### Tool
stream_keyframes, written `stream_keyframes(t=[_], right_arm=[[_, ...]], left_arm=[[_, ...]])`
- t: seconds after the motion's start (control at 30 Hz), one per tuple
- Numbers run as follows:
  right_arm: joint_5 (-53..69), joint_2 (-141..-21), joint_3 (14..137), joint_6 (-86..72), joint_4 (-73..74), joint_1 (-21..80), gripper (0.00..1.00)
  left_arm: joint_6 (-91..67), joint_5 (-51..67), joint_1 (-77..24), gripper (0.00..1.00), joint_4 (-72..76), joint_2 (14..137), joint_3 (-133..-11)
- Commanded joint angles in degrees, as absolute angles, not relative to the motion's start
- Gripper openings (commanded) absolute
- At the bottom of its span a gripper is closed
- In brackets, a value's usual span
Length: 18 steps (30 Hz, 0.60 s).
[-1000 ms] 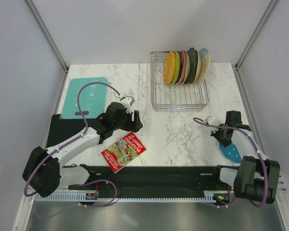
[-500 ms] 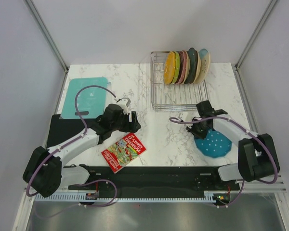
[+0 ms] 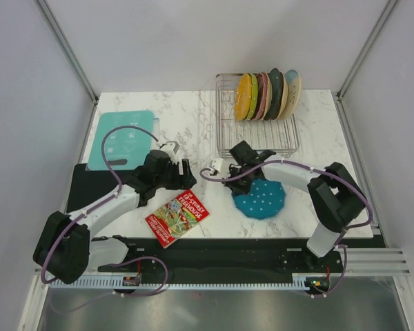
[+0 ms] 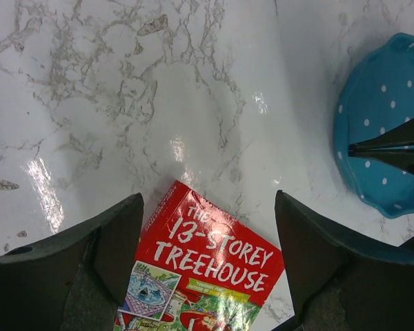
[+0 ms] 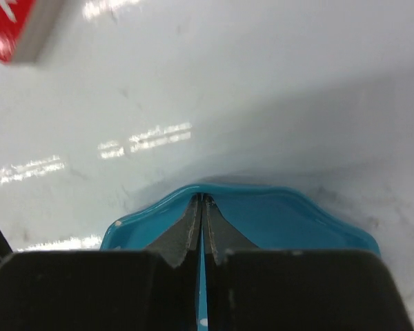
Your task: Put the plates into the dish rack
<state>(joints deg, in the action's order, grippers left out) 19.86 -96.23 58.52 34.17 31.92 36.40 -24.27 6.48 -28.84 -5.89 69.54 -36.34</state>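
White marbled tabletop, walled in by plain pale panels, fills the scene. On it, just near of the dish rack (image 3: 257,143), is a blue plate (image 3: 263,201) with small white dots and a scalloped edge, right of the table's middle. The right gripper (image 3: 237,181) reaches in from the right across the plate and is pinched narrow on its left rim. In the right wrist view the two dark fingers meet at the plate's (image 5: 283,215) raised edge, with a thin sliver of blue between them at the right gripper (image 5: 200,204). Whether the plate lies flat on the marble or is tipped up a little cannot be told.

The wire rack stands at the far side, right of centre. Several other plates (image 3: 265,95) stand on edge in its far slots, packed close, among them orange, lime green, pink, dark teal and a pale one at the right end.

Left of the blue plate the left gripper (image 3: 180,170) hangs over the table with its fingers spread wide and nothing between them. Its wrist view shows the two fingers (image 4: 114,238) far apart above a red book (image 4: 210,272), "The 13-Storey Treehouse", with the blue plate (image 4: 376,138) at the right edge. The book (image 3: 177,217) lies near the front, left of centre. A teal board (image 3: 124,138) sits at the far left, and a black mat (image 3: 83,189) lies just near of it.
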Motion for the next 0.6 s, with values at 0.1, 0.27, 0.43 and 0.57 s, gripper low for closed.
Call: stream_keyframes(t=[0.1,0.27,0.43,0.57], right_arm=[[20.31,-98.89,72.41,12.95,25.05,37.02,0.27],[17.94,-85.63,66.56,2.04,26.53,28.93,0.46],[16.70,-72.89,57.85,-4.29,32.33,17.86,0.56],[22.05,-70.05,50.21,-10.18,35.86,11.17,0.57]], left_arm=[[-30.49,13.87,-28.12,0.84,-2.03,71.53,-34.80],[-33.65,21.34,-28.21,0.79,3.24,80.22,-37.96],[-34.89,24.16,-29.44,0.73,7.99,88.05,-42.80],[-35.42,26.97,-30.85,0.72,8.96,94.38,-47.62]])
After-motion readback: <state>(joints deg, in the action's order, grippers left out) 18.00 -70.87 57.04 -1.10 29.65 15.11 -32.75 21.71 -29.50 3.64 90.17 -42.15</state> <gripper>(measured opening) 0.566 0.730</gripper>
